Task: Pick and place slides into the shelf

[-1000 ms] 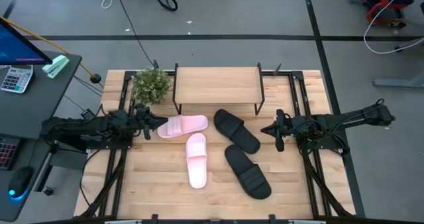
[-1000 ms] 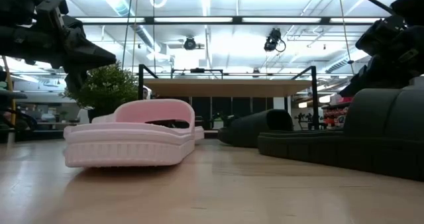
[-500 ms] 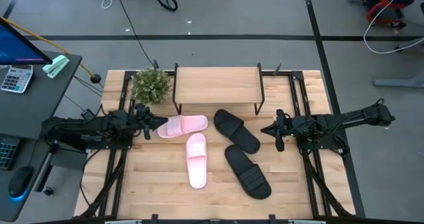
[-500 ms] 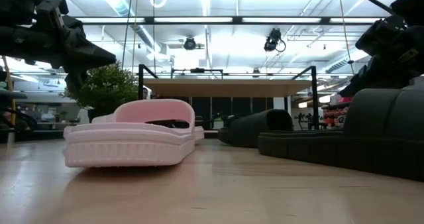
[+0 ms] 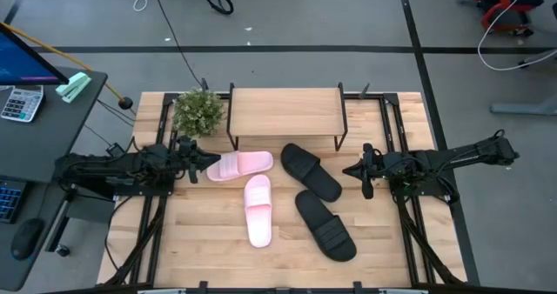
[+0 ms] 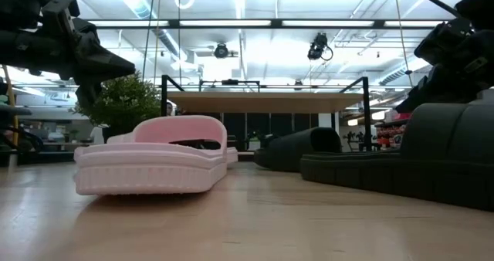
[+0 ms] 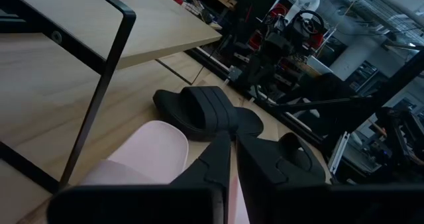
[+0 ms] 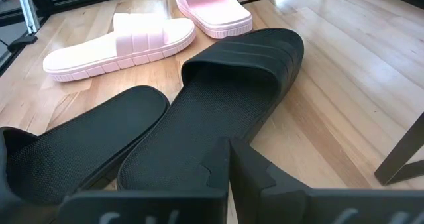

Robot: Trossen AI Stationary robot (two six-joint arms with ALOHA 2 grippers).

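Observation:
Four slides lie sole-down on the slatted table. One pink slide point(image 5: 239, 165) lies crosswise in front of the shelf point(image 5: 285, 111); the other pink slide point(image 5: 259, 209) lies nearer. A black slide point(image 5: 311, 170) and a second black slide point(image 5: 325, 225) lie slanted to their right. My left gripper point(image 5: 207, 160) is shut and hovers at the crosswise pink slide's left end point(image 7: 142, 154), above the table. My right gripper point(image 5: 350, 170) is shut too, and hovers just right of the farther black slide point(image 8: 232, 91).
A small potted plant point(image 5: 198, 111) stands at the shelf's left end, close behind my left gripper. The shelf's thin black legs point(image 7: 99, 85) rise near the left fingers. Bare tabletop point(image 5: 191, 242) lies toward the near edge. A desk with a calculator point(image 5: 22, 103) stands left of the table.

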